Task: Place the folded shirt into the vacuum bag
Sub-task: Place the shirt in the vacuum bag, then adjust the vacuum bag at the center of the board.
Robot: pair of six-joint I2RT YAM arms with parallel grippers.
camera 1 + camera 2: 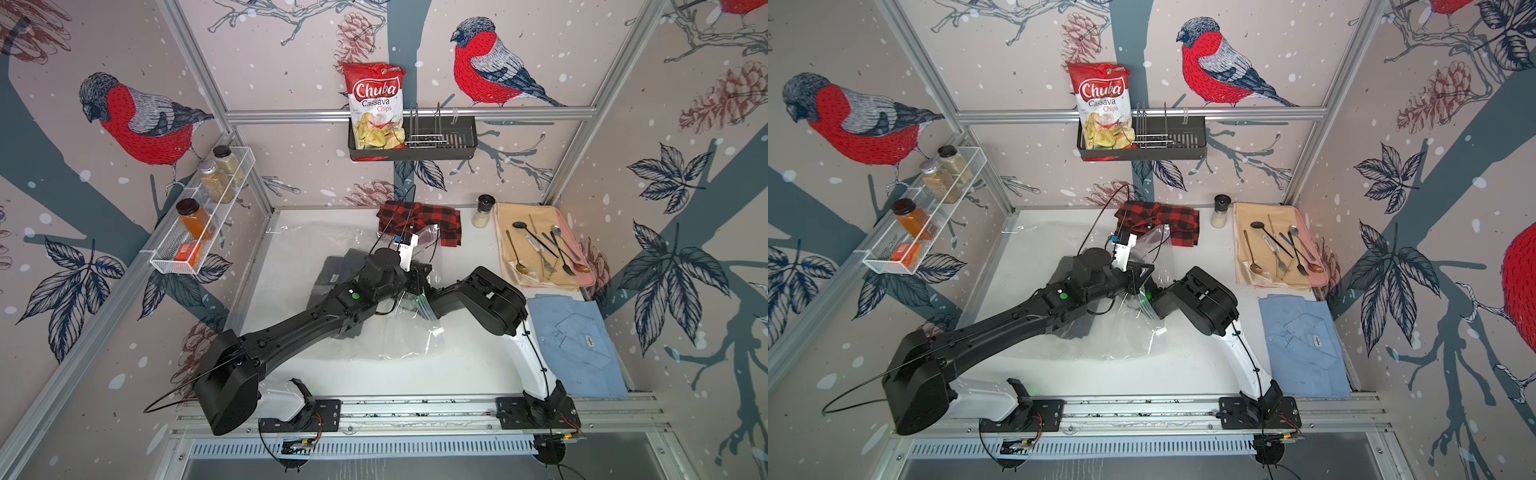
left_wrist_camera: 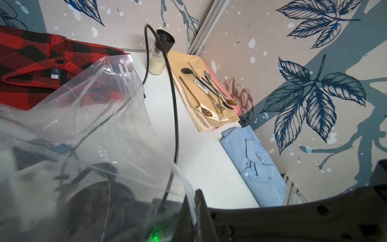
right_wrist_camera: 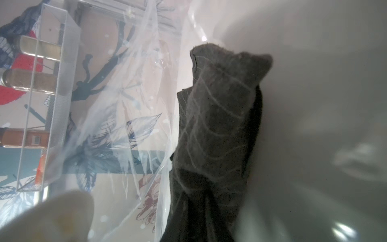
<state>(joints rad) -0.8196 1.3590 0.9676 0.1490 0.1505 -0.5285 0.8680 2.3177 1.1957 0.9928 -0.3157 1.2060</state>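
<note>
Film of the vacuum bag (image 1: 374,345) is pinched and lifted by the left gripper (image 2: 195,197) so the folded shirt (image 3: 219,125) can be slid in, while the right gripper, inside the bag, holds the shirt.

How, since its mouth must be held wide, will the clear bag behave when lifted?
Probably floppy: the bag lies wrinkled and sags from its raised edge. Likely light and slippery, being thin glossy film. Lifting it may shift the dark shirt seen through it.
</note>
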